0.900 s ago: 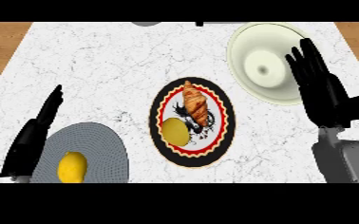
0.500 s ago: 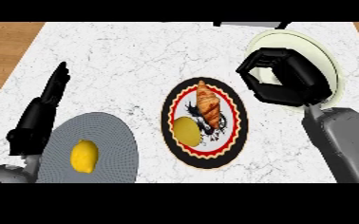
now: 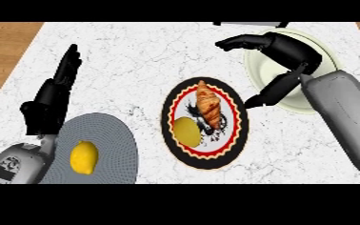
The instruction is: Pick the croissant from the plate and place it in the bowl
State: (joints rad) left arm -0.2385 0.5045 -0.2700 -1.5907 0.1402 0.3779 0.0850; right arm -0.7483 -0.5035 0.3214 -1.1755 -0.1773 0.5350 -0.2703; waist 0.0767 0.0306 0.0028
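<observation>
Plates: two. One black-and-red-rimmed plate at the counter's middle, one grey plate at its near left corner.
Bowl: one, cream, far right.
Croissant: one.
Lemon: one.
Round yellow item: one.
Hands: two, left hand and right hand.

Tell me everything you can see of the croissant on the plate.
The golden-brown ridged croissant looks like baked pastry, tapering to its far tip. It lies flat on the far half of the round black-rimmed plate with a red scalloped band, lengthwise away from the robot. A round yellow food item sits beside its near end. No hand touches it.
</observation>
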